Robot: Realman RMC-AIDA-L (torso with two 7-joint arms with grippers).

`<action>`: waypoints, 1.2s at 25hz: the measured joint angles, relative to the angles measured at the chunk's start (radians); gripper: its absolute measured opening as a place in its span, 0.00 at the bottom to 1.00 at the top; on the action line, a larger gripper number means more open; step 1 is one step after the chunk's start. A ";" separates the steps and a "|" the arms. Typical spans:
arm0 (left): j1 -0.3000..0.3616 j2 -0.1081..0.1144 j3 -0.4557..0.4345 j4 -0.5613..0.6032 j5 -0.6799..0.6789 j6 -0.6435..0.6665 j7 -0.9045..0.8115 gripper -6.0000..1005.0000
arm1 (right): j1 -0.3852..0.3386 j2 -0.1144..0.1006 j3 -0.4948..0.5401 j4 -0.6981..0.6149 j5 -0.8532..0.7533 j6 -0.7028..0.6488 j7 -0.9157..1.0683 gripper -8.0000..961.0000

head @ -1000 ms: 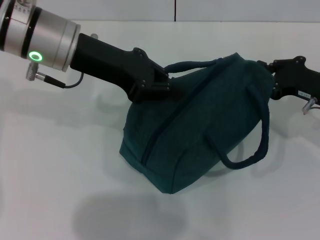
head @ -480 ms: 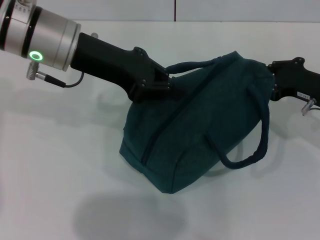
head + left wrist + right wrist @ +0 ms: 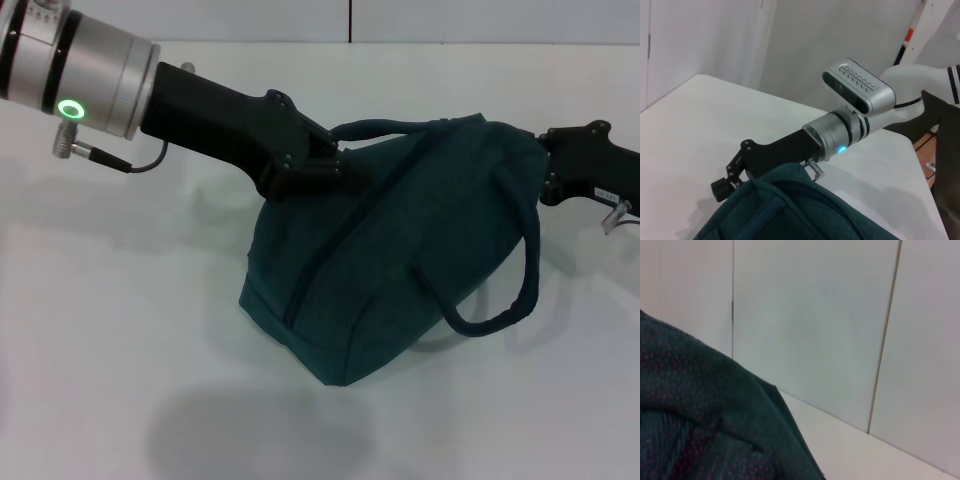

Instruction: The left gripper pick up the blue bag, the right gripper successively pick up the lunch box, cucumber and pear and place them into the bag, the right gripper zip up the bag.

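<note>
The blue bag [image 3: 390,260] hangs tilted over the white table, its zip line running closed along the top. My left gripper [image 3: 322,168] is shut on the bag's upper edge beside one cord handle [image 3: 385,127]. The other handle [image 3: 500,310] hangs loose on the right. My right gripper [image 3: 546,168] is pressed against the bag's right end and grips it there. The left wrist view shows that same right gripper [image 3: 725,185] at the end of the blue bag [image 3: 790,210]. The right wrist view shows the blue bag's fabric [image 3: 690,410] at the lower left. The lunch box, cucumber and pear are out of view.
The white table [image 3: 120,330] spreads around the bag, with its far edge against a pale wall [image 3: 450,20]. The bag's shadow lies on the table in front of it. The left arm's silver wrist [image 3: 90,75] with a green ring reaches in from the upper left.
My right gripper has dipped a little, with the bag's right end staying in place. The left gripper has held its place.
</note>
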 joint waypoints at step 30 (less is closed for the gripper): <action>0.013 -0.015 -0.034 -0.009 0.002 -0.029 0.034 0.08 | -0.134 -0.096 0.095 -0.036 0.015 -0.391 0.336 0.48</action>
